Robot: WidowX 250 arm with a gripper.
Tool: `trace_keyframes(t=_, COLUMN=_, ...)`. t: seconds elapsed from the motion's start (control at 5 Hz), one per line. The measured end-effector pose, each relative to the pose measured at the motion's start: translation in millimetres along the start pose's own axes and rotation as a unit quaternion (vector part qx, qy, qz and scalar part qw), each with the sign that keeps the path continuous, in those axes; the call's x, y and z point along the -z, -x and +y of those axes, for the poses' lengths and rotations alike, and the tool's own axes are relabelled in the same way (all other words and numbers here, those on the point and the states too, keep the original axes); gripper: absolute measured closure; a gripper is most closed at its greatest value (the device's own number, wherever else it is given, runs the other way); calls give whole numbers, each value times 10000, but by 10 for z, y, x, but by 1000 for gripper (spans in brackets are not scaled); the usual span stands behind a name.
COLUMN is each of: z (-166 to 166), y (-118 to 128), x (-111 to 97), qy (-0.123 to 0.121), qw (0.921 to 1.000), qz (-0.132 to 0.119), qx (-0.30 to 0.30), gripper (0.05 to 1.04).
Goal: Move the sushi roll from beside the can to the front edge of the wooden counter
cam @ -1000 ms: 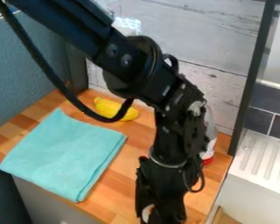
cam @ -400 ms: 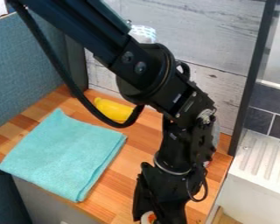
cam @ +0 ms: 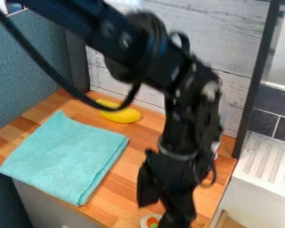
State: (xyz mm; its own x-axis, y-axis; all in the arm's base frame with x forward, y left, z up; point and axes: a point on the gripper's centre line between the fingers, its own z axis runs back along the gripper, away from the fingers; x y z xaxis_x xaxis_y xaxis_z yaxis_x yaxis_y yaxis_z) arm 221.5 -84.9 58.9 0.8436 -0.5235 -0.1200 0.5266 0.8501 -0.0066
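The small sushi roll, if that is what this partly cut-off round thing is, sits on the wooden counter (cam: 132, 173) at the view's bottom edge. A folded turquoise cloth (cam: 64, 156) lies farther left in view. Just beside the sushi roll hangs the black gripper (cam: 164, 214); whether it is clenched, I cannot tell. A yellow toy (cam: 122, 116) lies behind the cloth.

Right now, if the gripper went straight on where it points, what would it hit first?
Probably the small white piece with the orange patch, just below the gripper; depth is unclear, so it could meet the wooden counter beside it instead.
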Motion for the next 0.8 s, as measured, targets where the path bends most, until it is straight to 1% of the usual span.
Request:
trace_keyframes(t=0.2, z=97, y=99, x=-340, qy=156, qw=9992, qz=146, qx=-332, gripper=81)
trace_keyframes(t=0.4, z=321, y=136, x=-661, qy=526, qw=9923, qz=61, qx=-1116, gripper=81)
trace_keyframes(t=0.6, z=639, y=145, x=-792, qy=305, qw=9845, qz=-147, qx=-1719, gripper=82)
trace_keyframes(t=0.8, z=900, y=233, x=-832, qy=211, qw=9773, qz=-238, qx=-2094, gripper=82)
